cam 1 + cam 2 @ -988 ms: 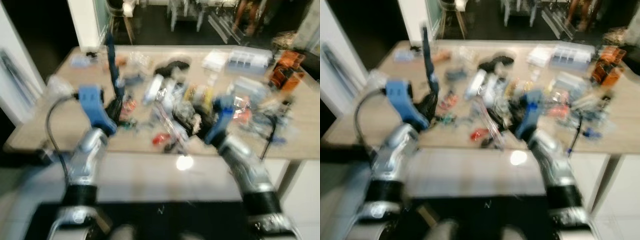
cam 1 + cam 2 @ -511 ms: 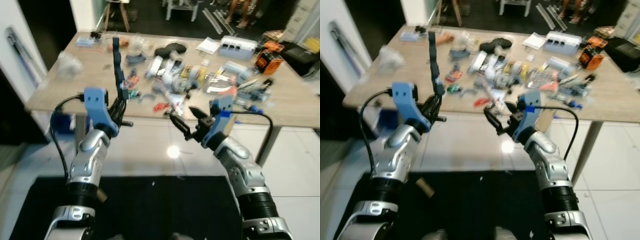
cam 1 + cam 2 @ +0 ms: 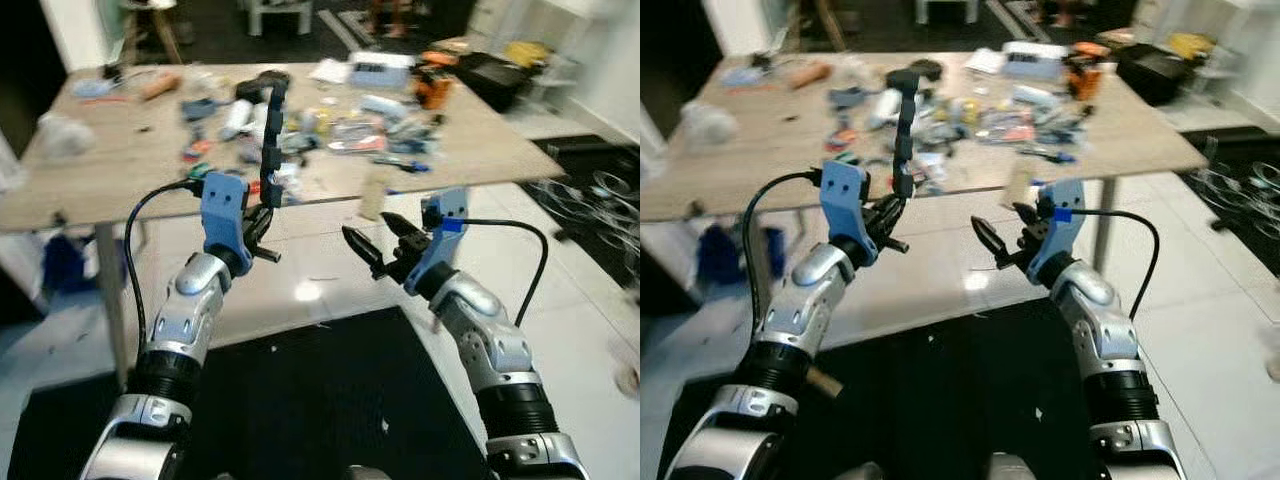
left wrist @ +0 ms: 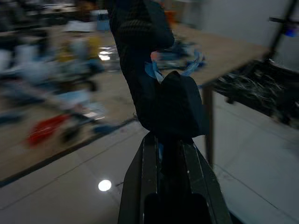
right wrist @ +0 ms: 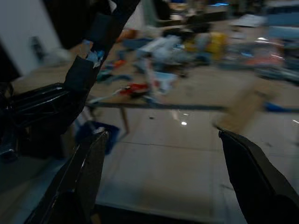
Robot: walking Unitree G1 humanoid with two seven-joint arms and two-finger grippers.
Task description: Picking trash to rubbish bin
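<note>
My left gripper (image 3: 262,226) is shut on a long black strap-like piece of trash (image 3: 272,140), which stands upright from its fingers in front of the table edge. In the left wrist view the black piece (image 4: 156,88) sits clamped between the fingers (image 4: 140,186). My right gripper (image 3: 365,223) is held out beside it over the white floor, open and empty. Its two fingers (image 5: 88,172) stand wide apart in the right wrist view. The wooden table (image 3: 120,170) behind carries several scattered items and scraps.
A black mat (image 3: 300,400) covers the floor under my arms, with glossy white tiles beyond it. A wire rack (image 3: 600,200) stands at the far right. A blue object (image 3: 60,270) sits under the table's left side. A cardboard tube (image 3: 820,380) lies on the mat.
The view has swung right and pulled back, so the table now lies farther off to the left. The left gripper still holds the black piece; the right stays open.
</note>
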